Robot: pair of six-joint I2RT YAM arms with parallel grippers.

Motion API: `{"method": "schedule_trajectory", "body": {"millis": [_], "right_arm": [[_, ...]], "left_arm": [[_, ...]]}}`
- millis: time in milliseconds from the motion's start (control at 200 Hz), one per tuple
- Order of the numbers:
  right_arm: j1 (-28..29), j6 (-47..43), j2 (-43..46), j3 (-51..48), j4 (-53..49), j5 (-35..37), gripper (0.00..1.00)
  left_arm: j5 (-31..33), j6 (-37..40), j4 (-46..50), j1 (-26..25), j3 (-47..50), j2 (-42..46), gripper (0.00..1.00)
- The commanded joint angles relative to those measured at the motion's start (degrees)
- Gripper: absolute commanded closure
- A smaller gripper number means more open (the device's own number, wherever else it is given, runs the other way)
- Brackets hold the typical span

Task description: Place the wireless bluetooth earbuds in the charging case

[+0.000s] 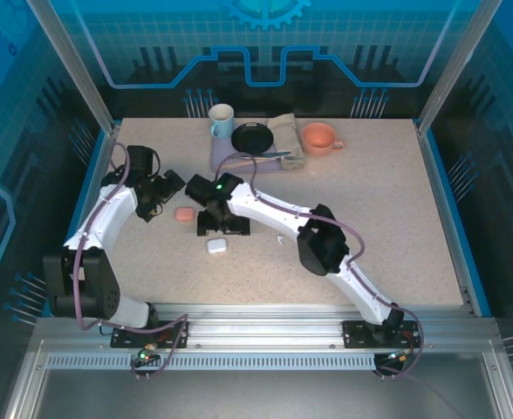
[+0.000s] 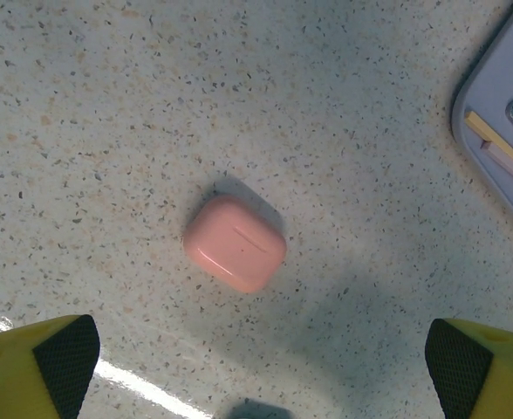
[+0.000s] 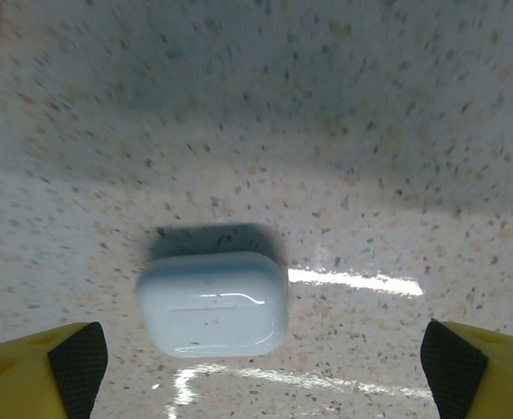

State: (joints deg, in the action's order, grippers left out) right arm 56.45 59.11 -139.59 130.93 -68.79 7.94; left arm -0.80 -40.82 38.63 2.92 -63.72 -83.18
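Left wrist shows your left jaws wide open above the shut pink case point(image 2: 235, 243); right jaws, equally open, hover over the shut white case point(image 3: 213, 303) on the surface point(image 3: 370, 131). Likely the approach; next, get a case open.

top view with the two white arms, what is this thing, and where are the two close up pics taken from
Two white robot arms bolted to a table, seen from above. The close-ups come from cameras on their wrists; the yellow tips are each gripper's fingers. The left gripper, open, points at a closed pink case; the right gripper, open, at a closed white case. Neither holds anything. At the far edge: a white mug, an orange mug, a black plate.
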Motion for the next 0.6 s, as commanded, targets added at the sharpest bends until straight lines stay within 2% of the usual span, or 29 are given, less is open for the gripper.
{"method": "schedule_trajectory", "body": {"millis": [0, 300, 595], "right_arm": [[1.5, 2.2, -2.9, 5.0, -8.5, 2.6, 0.04], [2.7, -2.0, -6.0, 5.5, -4.6, 0.0, 0.12], [2.9, -7.6, -8.8, 9.3, -2.5, -1.8, 0.13]], "left_arm": [[-3.7, 2.4, 1.6, 1.2, -1.8, -0.6, 0.01], [-7.4, 2.6, -1.0, 3.9, 0.3, -1.4, 0.01], [-8.0, 1.9, -3.1, 4.1, 0.3, -3.6, 0.01]]}}
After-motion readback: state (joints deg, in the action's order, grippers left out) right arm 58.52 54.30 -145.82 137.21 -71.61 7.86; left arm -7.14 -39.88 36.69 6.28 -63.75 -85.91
